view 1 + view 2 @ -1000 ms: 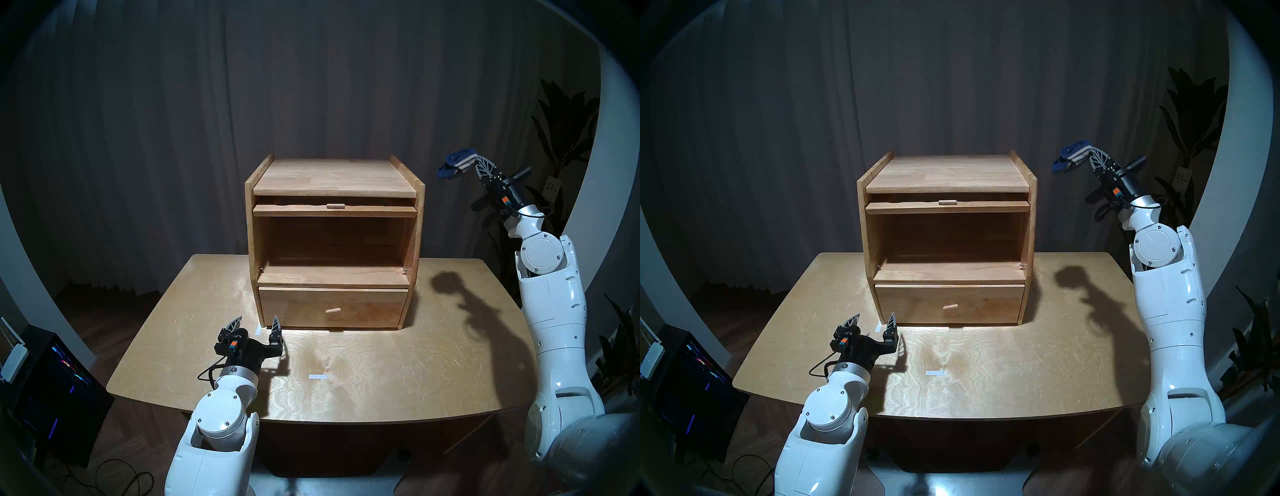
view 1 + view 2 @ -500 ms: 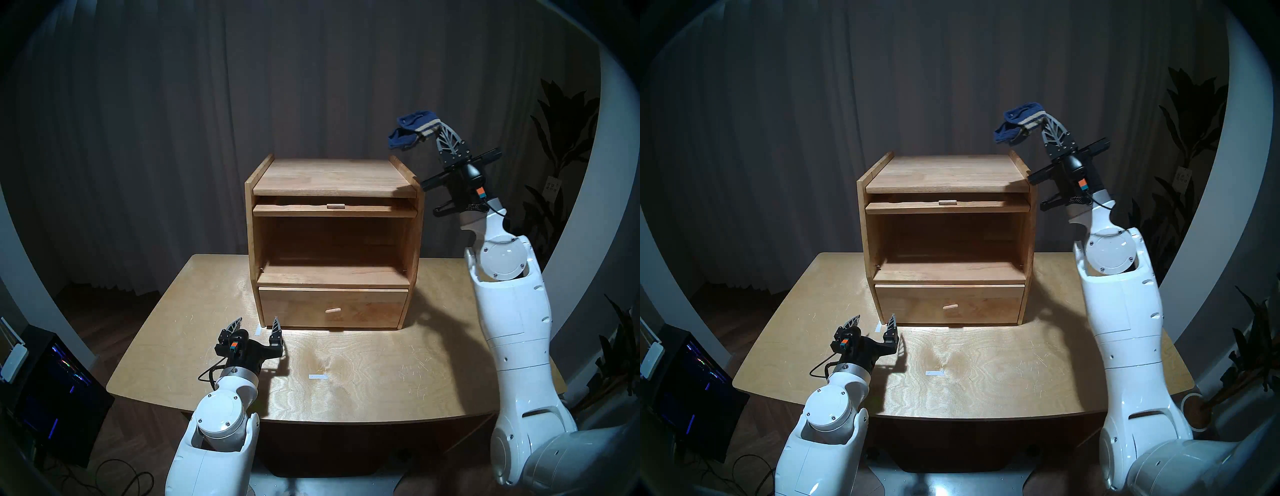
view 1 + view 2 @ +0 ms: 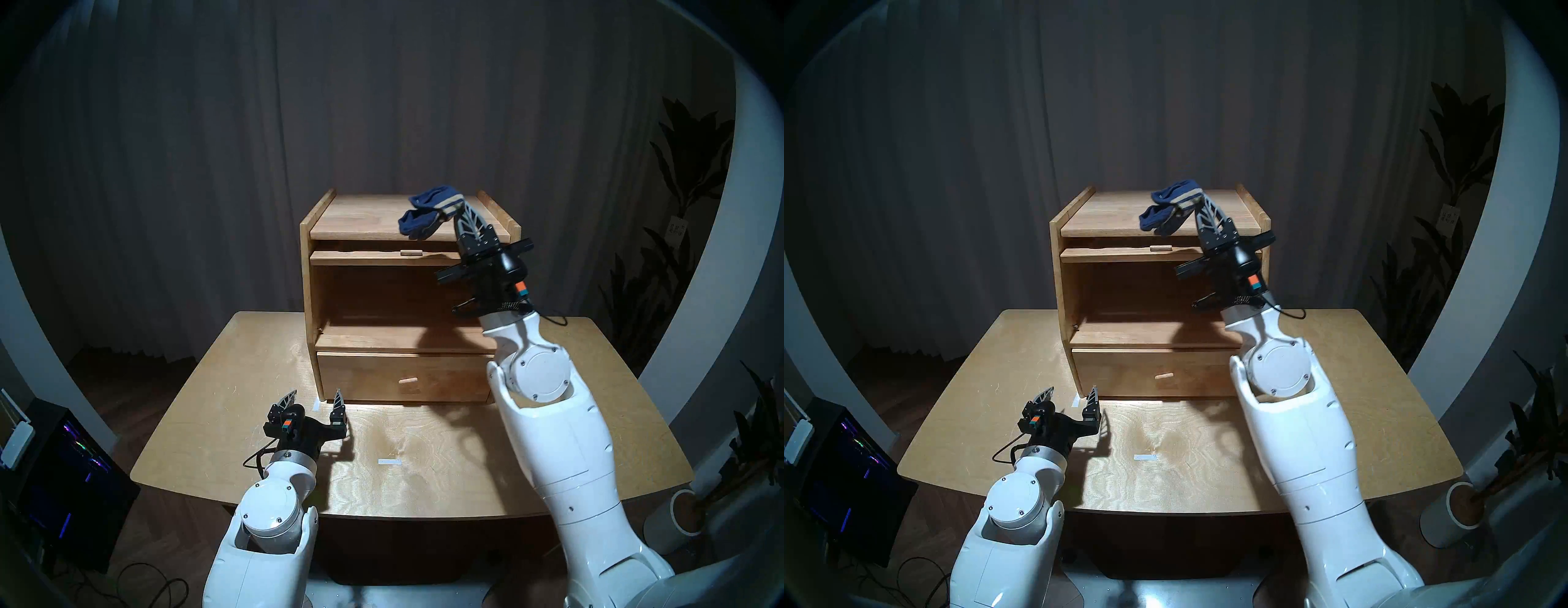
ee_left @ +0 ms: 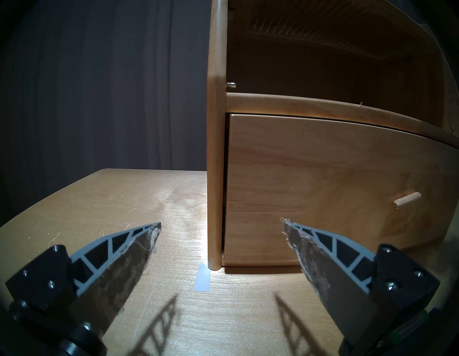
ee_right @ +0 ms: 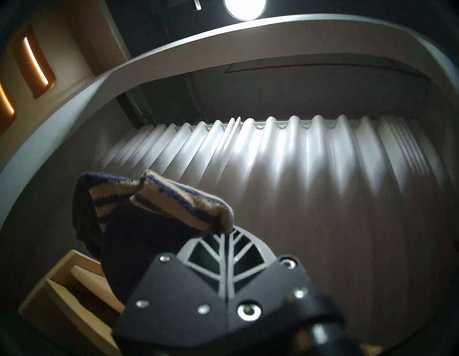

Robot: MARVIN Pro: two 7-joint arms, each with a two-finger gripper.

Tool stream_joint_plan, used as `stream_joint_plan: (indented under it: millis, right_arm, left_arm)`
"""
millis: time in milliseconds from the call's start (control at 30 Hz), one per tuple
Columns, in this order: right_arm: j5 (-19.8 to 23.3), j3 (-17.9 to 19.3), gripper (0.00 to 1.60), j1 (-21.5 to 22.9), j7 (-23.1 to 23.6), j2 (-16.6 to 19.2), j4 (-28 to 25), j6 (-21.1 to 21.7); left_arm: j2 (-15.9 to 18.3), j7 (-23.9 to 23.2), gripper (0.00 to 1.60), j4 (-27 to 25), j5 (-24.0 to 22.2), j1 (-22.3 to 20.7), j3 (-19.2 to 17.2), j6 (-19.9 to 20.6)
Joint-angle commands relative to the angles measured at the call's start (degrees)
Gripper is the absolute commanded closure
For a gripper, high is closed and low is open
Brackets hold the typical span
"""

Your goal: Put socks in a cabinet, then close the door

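Right claw clenched on socks, raised before the cabinet.

Right claw [image 3: 460, 211] grips the socks [image 3: 426, 213] by their striped cuffs; the navy bundle droops to its left, in front of the cabinet [image 3: 409, 297] top edge. The door [image 3: 409, 257] lies tucked flat under the top; upper compartment open. Left claw [image 3: 314, 399], fingers spread and empty, rests low over the worktop [image 3: 424, 458] near the drawer's [image 3: 407, 378] left corner.

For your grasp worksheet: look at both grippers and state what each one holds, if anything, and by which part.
The right gripper is shut on the navy socks, pinching the beige-striped cuff end; the rest hangs free. The left gripper is open and holds nothing.
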Motion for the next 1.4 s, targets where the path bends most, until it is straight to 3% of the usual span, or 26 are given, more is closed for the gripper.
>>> stream_joint_plan:
  millis: [0, 233, 600, 733, 833, 967, 1367]
  right_arm:
    - [6.4, -4.0, 1.6, -7.2, -2.4, -4.0, -3.1, 2.1]
    - [11.7, -8.7, 1.6, -12.0, -5.2, -2.2, -4.3, 5.8]
    - [17.1, -6.7, 1.6, -20.4, -17.0, -0.4, -13.7, 13.1]
    - [15.7, -6.7, 1.6, -18.0, -20.8, -1.4, -14.8, 18.3]
    - [14.3, -7.3, 1.6, -13.2, -24.1, -3.1, -12.1, 22.4]
    - [12.5, -6.2, 1.6, -11.6, -22.8, -4.3, -11.7, 26.4]
    - [8.0, -4.8, 1.6, -4.5, -22.4, -6.9, -4.7, 31.0]
  left_arm:
    - [0.0, 0.0, 0.0, -1.2, 0.0, -0.8, -0.1, -0.4]
    - [0.0, 0.0, 0.0, -1.4, 0.0, -0.8, -0.1, -0.4]
    - [0.0, 0.0, 0.0, -2.2, -0.1, -0.5, -0.2, -0.5]
    - [0.0, 0.0, 0.0, -2.6, -0.1, -0.3, -0.2, -0.4]
    - [0.0, 0.0, 0.0, -2.6, -0.1, -0.2, -0.2, -0.4]
    - [0.0, 0.0, 0.0, -2.4, -0.1, -0.3, -0.2, -0.4]
    - [0.0, 0.0, 0.0, -2.1, 0.0, -0.5, -0.2, -0.4]
